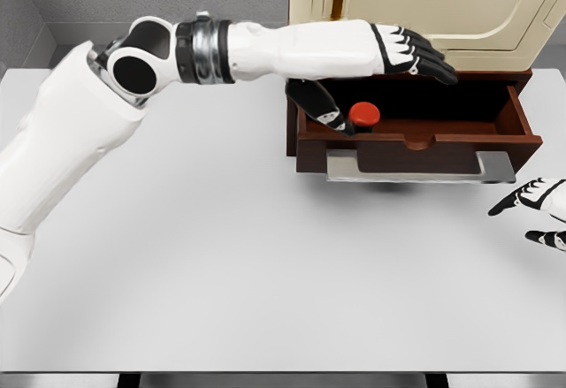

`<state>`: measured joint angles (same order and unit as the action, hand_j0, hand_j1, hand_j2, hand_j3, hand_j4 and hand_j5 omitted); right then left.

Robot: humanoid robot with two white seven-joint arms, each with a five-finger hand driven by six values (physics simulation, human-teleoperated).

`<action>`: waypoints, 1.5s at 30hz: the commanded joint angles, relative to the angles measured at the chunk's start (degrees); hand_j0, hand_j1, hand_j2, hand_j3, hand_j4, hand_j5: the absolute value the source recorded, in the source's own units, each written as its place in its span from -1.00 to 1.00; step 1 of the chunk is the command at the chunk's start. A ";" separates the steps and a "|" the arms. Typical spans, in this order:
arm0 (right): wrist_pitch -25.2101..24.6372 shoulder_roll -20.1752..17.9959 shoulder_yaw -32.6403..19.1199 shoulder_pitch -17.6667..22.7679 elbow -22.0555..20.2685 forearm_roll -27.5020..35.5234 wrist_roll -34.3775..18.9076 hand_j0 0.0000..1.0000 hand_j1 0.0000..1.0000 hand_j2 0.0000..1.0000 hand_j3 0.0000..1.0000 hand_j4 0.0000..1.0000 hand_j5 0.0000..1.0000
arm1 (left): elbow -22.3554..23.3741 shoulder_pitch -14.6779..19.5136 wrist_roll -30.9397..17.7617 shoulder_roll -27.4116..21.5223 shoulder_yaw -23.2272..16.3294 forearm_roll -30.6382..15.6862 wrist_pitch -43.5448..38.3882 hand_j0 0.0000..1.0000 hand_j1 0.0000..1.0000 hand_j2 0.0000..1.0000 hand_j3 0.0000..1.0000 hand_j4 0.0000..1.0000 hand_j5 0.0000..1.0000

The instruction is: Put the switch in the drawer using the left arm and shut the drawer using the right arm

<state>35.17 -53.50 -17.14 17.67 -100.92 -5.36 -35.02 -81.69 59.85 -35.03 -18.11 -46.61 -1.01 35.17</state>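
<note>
Reaching across the far edge of the bench, the left hand point(409, 52) hovers above the open drawer point(416, 132), fingers stretched out and apart, gripping nothing.

Inside the drawer's left end sits the switch point(363, 114), its red button upward, just beside the left hand's down-pointing thumb; whether they touch cannot be told. The drawer stands pulled out from a cream cabinet point(424, 8), grey handle point(420, 168) facing the robot. At the bench's right edge the right hand point(538, 211) rests with fingers loosely spread, holding nothing.
</note>
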 commanded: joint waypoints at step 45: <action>-0.17 -0.12 1.85 -0.35 0.02 0.79 0.02 0.36 0.36 0.36 0.36 0.36 0.36 | -7.78 7.38 4.62 -12.65 -15.35 -41.35 -50.64 1.00 1.00 1.00 1.00 1.00 1.00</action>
<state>35.17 -53.51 -15.31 17.31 -100.88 -5.05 -35.02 -90.17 67.15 -30.52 -31.48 -61.95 -42.04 -15.45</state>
